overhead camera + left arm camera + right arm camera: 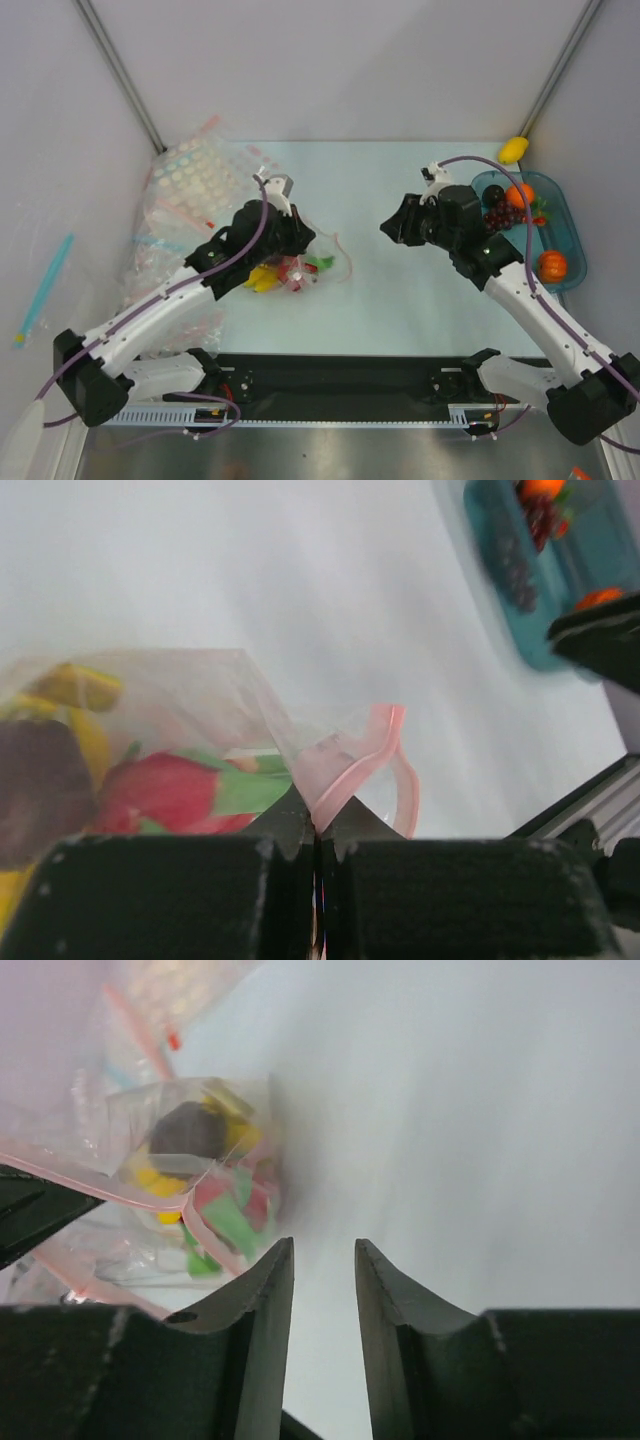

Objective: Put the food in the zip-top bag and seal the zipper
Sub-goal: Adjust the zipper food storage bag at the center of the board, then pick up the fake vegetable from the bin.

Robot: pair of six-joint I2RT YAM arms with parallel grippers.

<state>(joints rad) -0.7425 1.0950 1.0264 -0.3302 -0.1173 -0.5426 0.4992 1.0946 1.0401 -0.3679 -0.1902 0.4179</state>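
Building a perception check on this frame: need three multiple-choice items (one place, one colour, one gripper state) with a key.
1. Where does the teal tray sit?
A. at the right edge of the table
B. under the left arm
C. inside the bag

2. What colour is the zipper of the zip-top bag?
A. blue
B. pink-red
C. green

3. How is the right gripper?
A. shut on the bag
B. open and empty
C. shut on a fruit

Key:
1 A, the top view shows it along the right side.
2 B, the strip reads pink-red in the left wrist view.
3 B, its wrist view shows a gap between the jaws with nothing in it.
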